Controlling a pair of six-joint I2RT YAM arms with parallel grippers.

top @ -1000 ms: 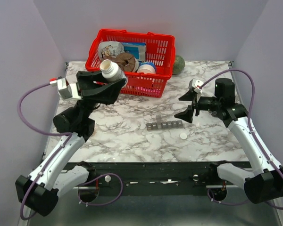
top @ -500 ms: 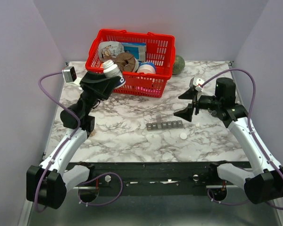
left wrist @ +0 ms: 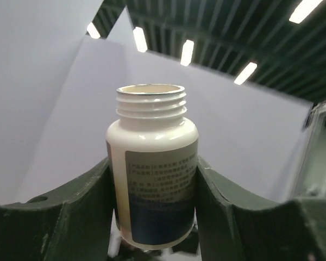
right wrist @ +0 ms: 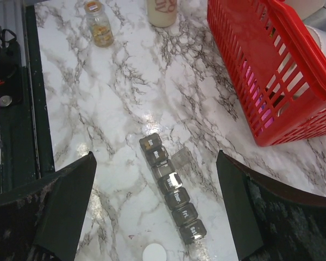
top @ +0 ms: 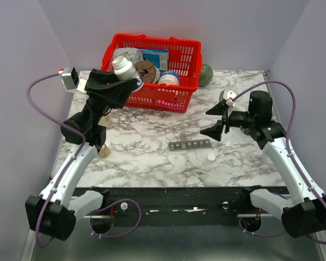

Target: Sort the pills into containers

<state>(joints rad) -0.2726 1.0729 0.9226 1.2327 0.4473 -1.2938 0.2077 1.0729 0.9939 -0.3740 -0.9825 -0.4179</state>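
The containers are a dark grey strip of seven lidded compartments (top: 189, 144) lying mid-table; it also shows in the right wrist view (right wrist: 171, 187). Its third compartment's lid (right wrist: 182, 157) is flipped open. My left gripper (top: 124, 81) is shut on a white pill bottle (top: 121, 68) with no cap, held tilted in the air by the basket's front left. In the left wrist view the fingers (left wrist: 206, 190) clamp the bottle (left wrist: 152, 179). My right gripper (top: 217, 120) is open and empty, held above and right of the strip (right wrist: 155, 156). No loose pills show.
A white cap (top: 211, 156) lies on the table near the strip. A red basket (top: 174, 100) with several items stands at the back. A small amber bottle (right wrist: 99, 24) and a cream tub (right wrist: 162, 11) stand at the left. A green round object (top: 206, 73) sits back right.
My left arm has swung and turned at the wrist, carrying the white bottle a little back and left toward the basket. The right arm has not moved.
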